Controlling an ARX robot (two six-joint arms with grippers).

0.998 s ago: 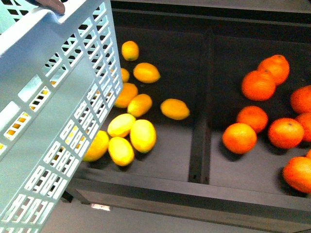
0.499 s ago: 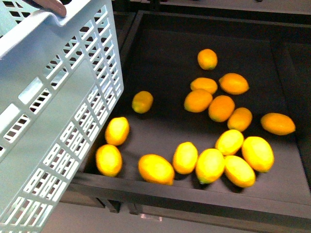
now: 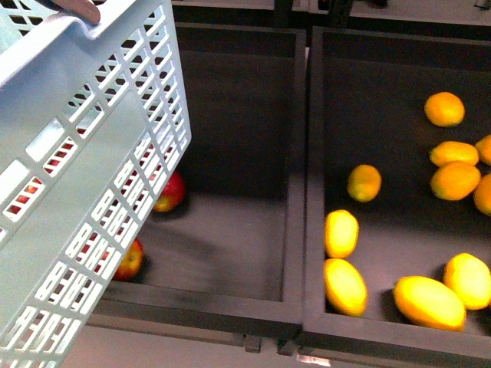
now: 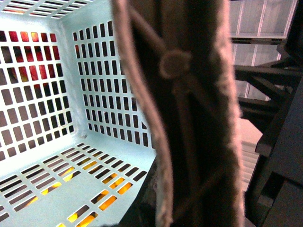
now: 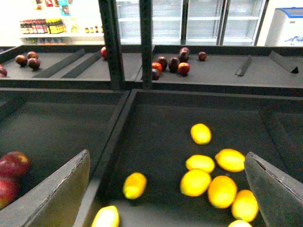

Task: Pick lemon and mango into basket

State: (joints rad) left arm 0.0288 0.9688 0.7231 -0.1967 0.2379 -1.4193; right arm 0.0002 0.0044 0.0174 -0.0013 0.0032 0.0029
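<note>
The aqua slotted basket [image 3: 84,176] hangs tilted at the left of the front view. My left gripper is shut on its brown handle [image 4: 189,118], which fills the left wrist view and hides the fingers. The basket's floor [image 4: 52,170] holds nothing. Several yellow lemons lie in the right bin, the nearest being one [image 3: 341,232] and another [image 3: 344,285]. Two red mangoes [image 3: 170,192] [image 3: 129,261] lie in the left bin, partly behind the basket. My right gripper [image 5: 168,198] is open and empty above the lemons [image 5: 135,185], with mangoes [image 5: 12,165] off to one side.
A dark divider wall [image 3: 301,192] separates the two bins. The bins' front rim [image 3: 230,322] runs along the near edge. A higher back shelf holds dark red fruits [image 5: 170,64], behind upright posts [image 5: 110,42].
The front view has swept leftward along the shelf: oranges left view, the lemons slid to the right, and the mango bin came in. The basket keeps its place in the view.
</note>
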